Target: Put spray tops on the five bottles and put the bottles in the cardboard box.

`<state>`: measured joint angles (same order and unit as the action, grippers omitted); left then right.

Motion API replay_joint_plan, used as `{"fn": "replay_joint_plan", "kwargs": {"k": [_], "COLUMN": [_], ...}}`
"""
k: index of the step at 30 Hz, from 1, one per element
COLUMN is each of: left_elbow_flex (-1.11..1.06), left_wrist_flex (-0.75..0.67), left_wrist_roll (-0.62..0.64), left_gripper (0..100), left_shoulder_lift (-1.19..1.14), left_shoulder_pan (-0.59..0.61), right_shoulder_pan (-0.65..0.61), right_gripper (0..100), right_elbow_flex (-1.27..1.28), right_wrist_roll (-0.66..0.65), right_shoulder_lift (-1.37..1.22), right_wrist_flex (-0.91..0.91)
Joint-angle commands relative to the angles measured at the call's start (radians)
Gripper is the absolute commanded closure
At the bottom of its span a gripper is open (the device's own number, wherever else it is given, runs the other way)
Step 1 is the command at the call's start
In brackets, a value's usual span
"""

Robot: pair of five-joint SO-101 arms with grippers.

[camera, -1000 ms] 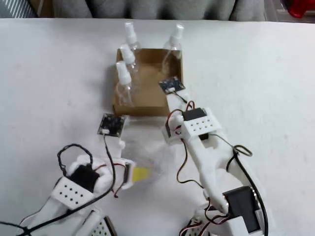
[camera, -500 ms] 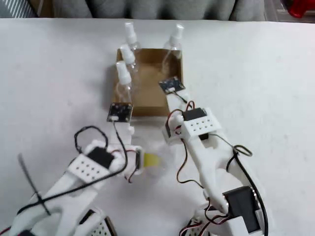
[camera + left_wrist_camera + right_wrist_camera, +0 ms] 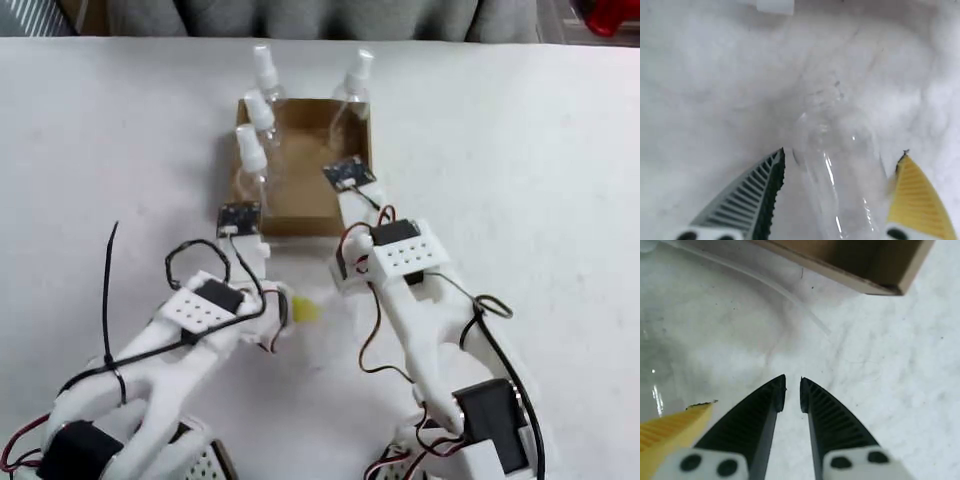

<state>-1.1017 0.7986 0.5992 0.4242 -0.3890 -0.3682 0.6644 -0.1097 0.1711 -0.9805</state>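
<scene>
Because the left gripper is spread apart around the clear bottle, an off-centre squeeze could shoot it sideways.

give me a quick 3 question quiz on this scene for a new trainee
1. Count: in the high view, how many bottles with spray tops stand in or at the cardboard box?
2. True or false: the right gripper holds a bottle.
3. Pick one: what lies between the fingers of the left gripper? A) a clear bottle B) a sponge C) nothing

Key:
1. Four.
2. False. The right gripper is empty, near the box corner.
3. A.
</scene>
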Motion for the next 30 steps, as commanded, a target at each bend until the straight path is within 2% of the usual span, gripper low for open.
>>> {"fn": "replay_joint_plan", "kwargs": {"k": [1,9,11,13,16,19,22,25,30], "left_elbow_flex": [0.020,-0.017,-0.018,-0.011,-0.008,0.006,0.078,0.143,0.158], "left_wrist_flex": [-0.014,-0.012,-0.012,-0.014,-0.052,-0.040,0.060,0.104,0.028], "left_wrist_roll": [0.008,0.005,0.003,0.003,-0.063,-0.196,-0.279,-0.301,-0.302], "left_gripper": [67,68,73,82,99,93,95,98,98], "left_shoulder_lift": [-0.001,-0.001,-0.001,-0.001,-0.001,0.001,0.001,0.001,0.001], "left_shoulder_pan": [0.015,0.016,0.030,0.064,0.143,0.259,0.377,0.509,0.671], "right_shoulder_pan": [0.004,0.007,0.007,0.008,0.008,0.008,0.002,-0.002,-0.071], "right_gripper": [98.3,98.3,98.3,98.3,98.3,98.3,98.3,98.3,98.3], "right_elbow_flex": [-0.034,-0.034,-0.034,-0.034,-0.034,-0.034,-0.035,-0.035,-0.012], "right_wrist_roll": [-0.009,-0.009,-0.009,-0.009,-0.009,-0.009,-0.002,-0.002,0.000], "right_shoulder_lift": [0.004,0.004,0.004,0.004,0.004,0.004,0.007,0.005,0.008], "right_wrist_flex": [-0.007,-0.007,-0.007,-0.007,-0.007,-0.008,-0.028,-0.033,-0.030]}}
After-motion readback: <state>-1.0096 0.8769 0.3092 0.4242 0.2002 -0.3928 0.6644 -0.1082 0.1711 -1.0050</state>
